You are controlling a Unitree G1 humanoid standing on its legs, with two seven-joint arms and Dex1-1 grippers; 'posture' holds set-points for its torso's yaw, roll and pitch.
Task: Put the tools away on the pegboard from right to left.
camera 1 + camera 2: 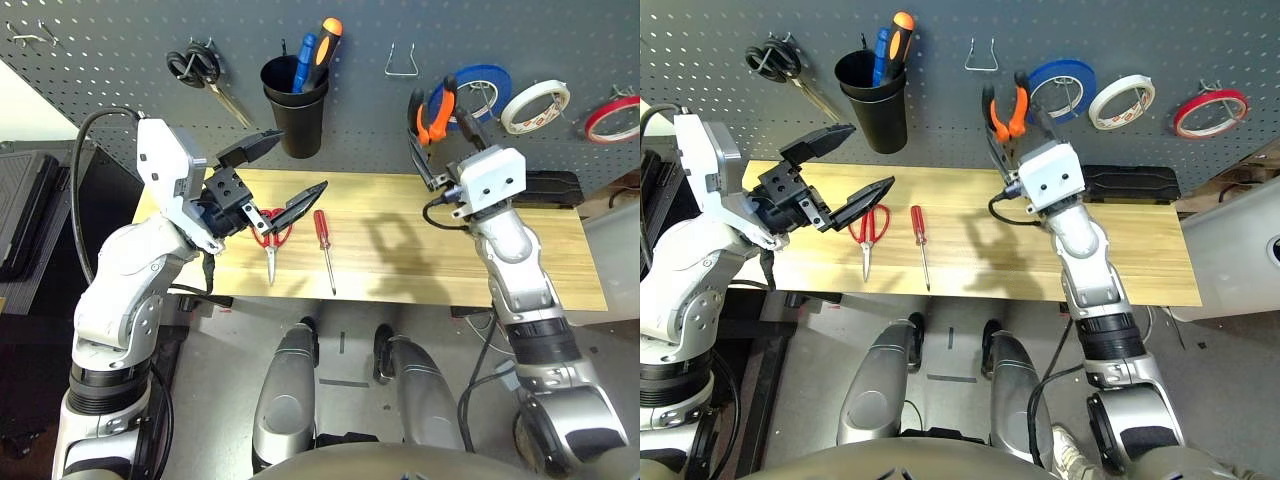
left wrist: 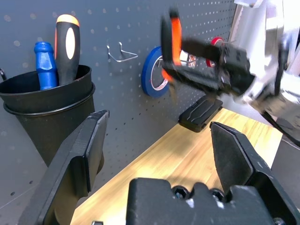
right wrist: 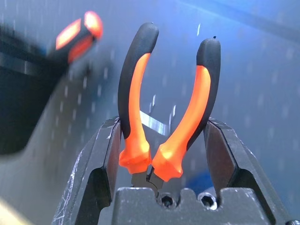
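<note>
On the grey pegboard (image 1: 120, 45), the thin red tape ring (image 1: 612, 118) hangs at the far right. My right gripper (image 1: 445, 135) is shut on the orange-and-black pliers (image 3: 164, 117), held handles-up close to the board, just right of a bare metal hook (image 1: 403, 60). The red-handled scissors (image 1: 268, 235) and the slim red-handled screwdriver (image 1: 323, 245) lie side by side on the wooden table (image 1: 400, 260). My left gripper (image 1: 300, 161) hovers open above the scissors with nothing in it.
A black cup (image 1: 295, 100) on the board holds a blue and an orange-black screwdriver. Black-handled scissors (image 1: 195, 65) hang at the upper left. Blue tape (image 1: 480, 85) and white tape (image 1: 535, 105) hang right of the pliers. A black box (image 1: 550, 188) sits at the table's back right.
</note>
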